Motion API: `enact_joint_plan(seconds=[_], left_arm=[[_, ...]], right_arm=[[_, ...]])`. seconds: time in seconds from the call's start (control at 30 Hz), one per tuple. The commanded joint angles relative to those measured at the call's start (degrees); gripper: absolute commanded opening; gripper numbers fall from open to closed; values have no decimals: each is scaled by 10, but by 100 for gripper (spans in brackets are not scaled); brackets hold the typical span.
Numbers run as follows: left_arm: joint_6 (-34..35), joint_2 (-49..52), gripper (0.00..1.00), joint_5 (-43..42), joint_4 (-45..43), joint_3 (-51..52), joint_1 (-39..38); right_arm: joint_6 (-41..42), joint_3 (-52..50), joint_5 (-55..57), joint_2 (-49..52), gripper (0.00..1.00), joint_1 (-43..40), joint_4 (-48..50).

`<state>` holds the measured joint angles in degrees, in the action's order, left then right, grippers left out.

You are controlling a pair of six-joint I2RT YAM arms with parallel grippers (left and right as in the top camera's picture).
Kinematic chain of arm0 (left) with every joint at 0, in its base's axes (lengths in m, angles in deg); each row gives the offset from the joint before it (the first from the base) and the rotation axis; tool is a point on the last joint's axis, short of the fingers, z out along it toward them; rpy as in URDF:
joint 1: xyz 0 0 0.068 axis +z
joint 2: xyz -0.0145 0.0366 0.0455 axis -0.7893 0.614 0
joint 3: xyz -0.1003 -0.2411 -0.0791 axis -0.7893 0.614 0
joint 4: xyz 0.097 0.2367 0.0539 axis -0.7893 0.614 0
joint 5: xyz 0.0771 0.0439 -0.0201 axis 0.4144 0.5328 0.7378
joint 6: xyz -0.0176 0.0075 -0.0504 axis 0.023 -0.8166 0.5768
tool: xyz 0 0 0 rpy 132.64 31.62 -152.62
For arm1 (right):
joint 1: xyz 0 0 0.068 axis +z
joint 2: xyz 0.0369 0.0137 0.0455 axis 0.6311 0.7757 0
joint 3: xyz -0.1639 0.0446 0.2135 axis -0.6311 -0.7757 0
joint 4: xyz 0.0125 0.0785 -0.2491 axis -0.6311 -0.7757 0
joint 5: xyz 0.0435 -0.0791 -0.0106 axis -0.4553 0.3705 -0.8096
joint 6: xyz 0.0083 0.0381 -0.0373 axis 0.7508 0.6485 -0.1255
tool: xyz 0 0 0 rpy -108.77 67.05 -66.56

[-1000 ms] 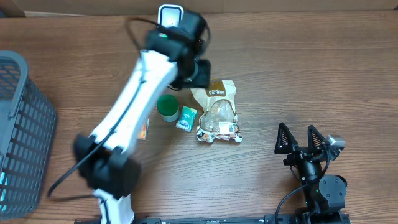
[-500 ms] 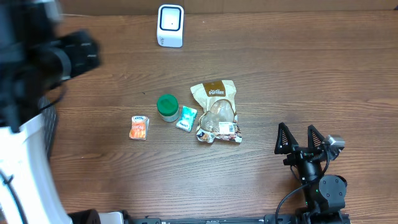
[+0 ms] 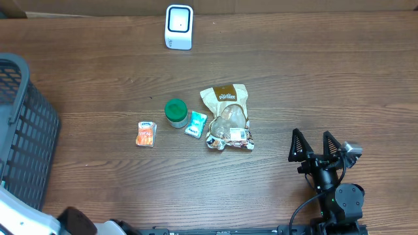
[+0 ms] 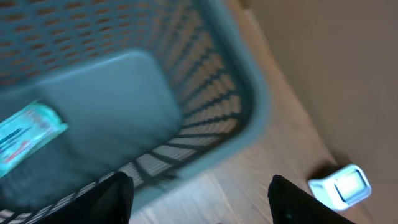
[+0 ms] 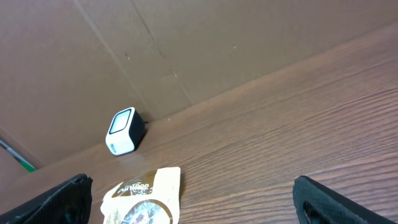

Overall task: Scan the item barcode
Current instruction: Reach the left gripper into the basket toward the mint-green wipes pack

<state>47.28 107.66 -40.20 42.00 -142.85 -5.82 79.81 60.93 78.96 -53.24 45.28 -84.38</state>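
The white barcode scanner (image 3: 179, 26) stands at the table's far edge; it also shows as scanner (image 4: 341, 186) and scanner (image 5: 124, 132). Four items lie mid-table: a green-lidded jar (image 3: 175, 112), a teal packet (image 3: 195, 123), a beige pouch (image 3: 228, 117) and an orange packet (image 3: 146, 134). My left gripper (image 4: 202, 202) is open and empty, hanging over the rim of the grey-blue basket (image 4: 249, 81). A teal packet (image 4: 28, 134) lies in that basket. Near the front right edge my right gripper (image 3: 316, 147) rests open and empty, facing the beige pouch (image 5: 143, 199).
The basket (image 3: 19, 130) stands at the table's left edge. A cardboard wall (image 5: 217, 50) runs behind the scanner. The left arm's base (image 3: 39, 222) shows only at the bottom left corner overhead.
The left arm swung from near the scanner leftward over the basket and has left most of the overhead view; its jaws widened. The table items and the right arm stayed put.
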Motion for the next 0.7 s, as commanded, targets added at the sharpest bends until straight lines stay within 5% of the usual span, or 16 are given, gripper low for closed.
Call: enact_joint_plan(seconds=[0.0,0.27,0.67], left_arm=[[11,33,70,9,3,22,23],[12,68,75,130,-39,115,48],[-106,68,77,226,-296,369,70]], right_arm=[[-2,-4,-1,-5,100,4,3],[-2,-4,-1,-5,100,4,3],[-2,-4,-1,-5,100,4,3]])
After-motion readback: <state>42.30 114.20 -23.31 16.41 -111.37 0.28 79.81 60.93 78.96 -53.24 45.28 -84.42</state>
